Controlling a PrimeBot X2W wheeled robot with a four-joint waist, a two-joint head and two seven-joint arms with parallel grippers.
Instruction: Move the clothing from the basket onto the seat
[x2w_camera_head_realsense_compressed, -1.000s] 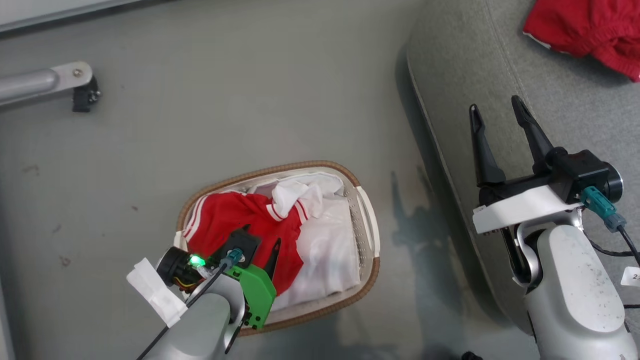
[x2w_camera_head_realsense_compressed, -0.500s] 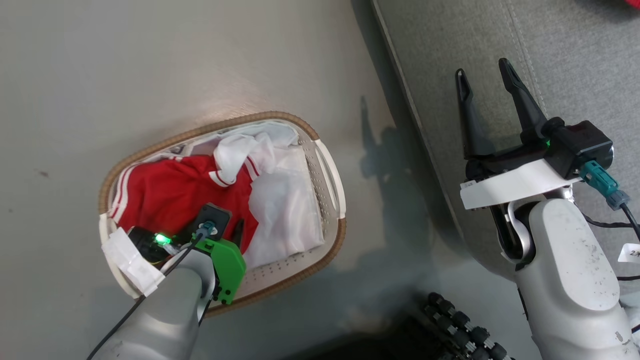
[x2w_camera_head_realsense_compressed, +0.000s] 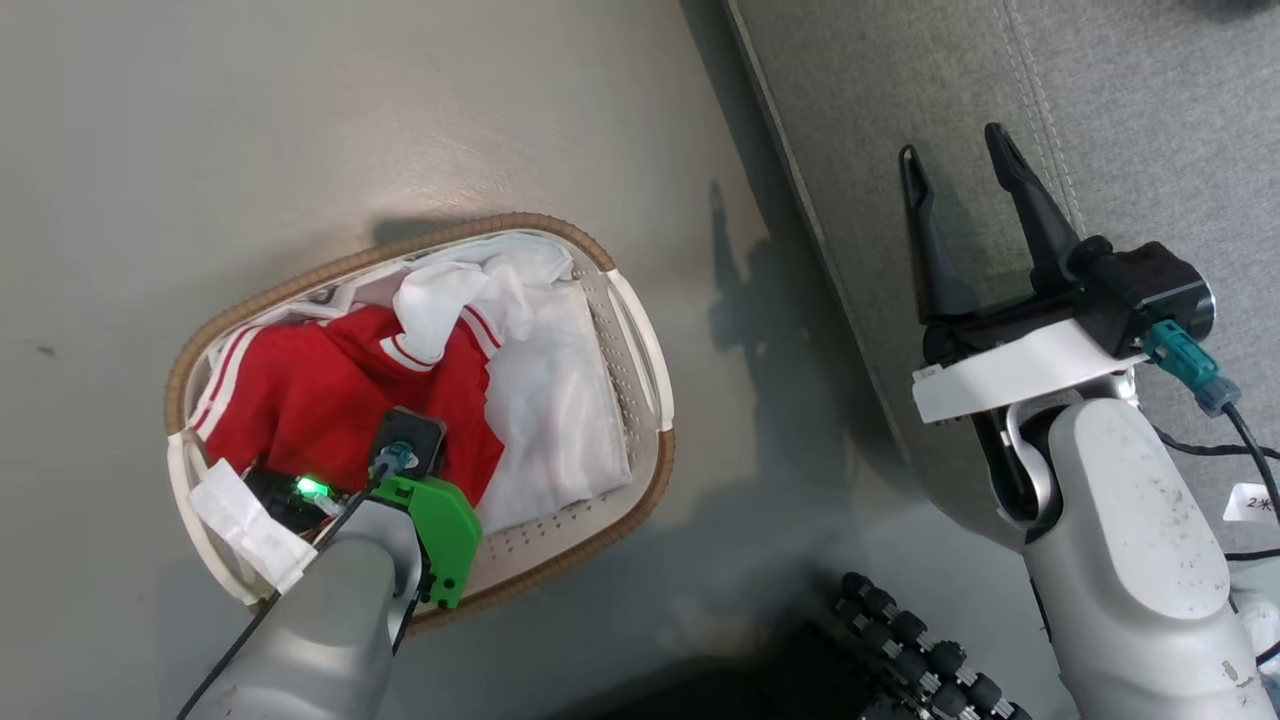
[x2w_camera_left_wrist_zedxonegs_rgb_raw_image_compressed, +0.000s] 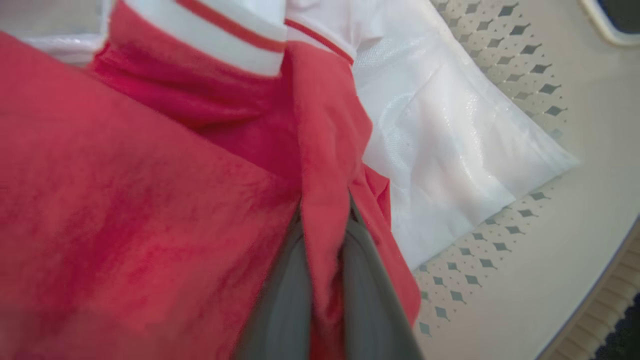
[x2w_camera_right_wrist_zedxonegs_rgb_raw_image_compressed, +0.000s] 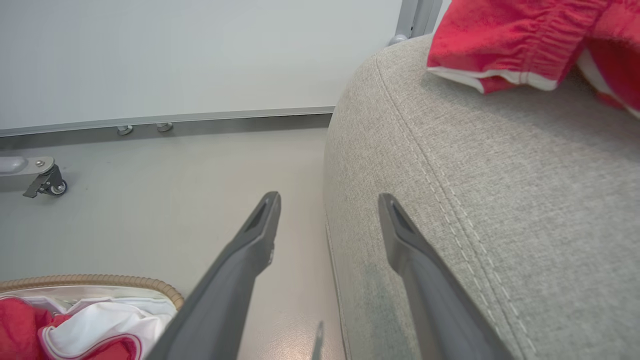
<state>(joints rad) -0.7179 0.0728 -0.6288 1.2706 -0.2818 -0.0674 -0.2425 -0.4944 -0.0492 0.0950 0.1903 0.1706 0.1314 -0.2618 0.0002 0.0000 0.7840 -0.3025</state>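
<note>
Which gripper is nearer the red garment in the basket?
Left. The left gripper is shut on the red garment in the basket; the right gripper hangs open over the seat.

A smooth pale grey floor (x2w_camera_head_realsense_compressed: 300, 120) shows faint scuffs and a soft glare. At its far edge stands a plain white wall panel (x2w_camera_right_wrist_zedxonegs_rgb_raw_image_compressed: 200, 50) on a silver metal base rail (x2w_camera_right_wrist_zedxonegs_rgb_raw_image_compressed: 200, 116), with two small silver feet (x2w_camera_right_wrist_zedxonegs_rgb_raw_image_compressed: 125, 130) beneath. Nearby, a small black castor wheel (x2w_camera_right_wrist_zedxonegs_rgb_raw_image_compressed: 56, 188) sits under a silver metal leg (x2w_camera_right_wrist_zedxonegs_rgb_raw_image_compressed: 17, 164).

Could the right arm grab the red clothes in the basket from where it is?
Probably not without moving: the right arm's fingers hang open over the sofa's edge, with floor between them and the basket. The left arm's fingers pinch the red clothes.
</note>
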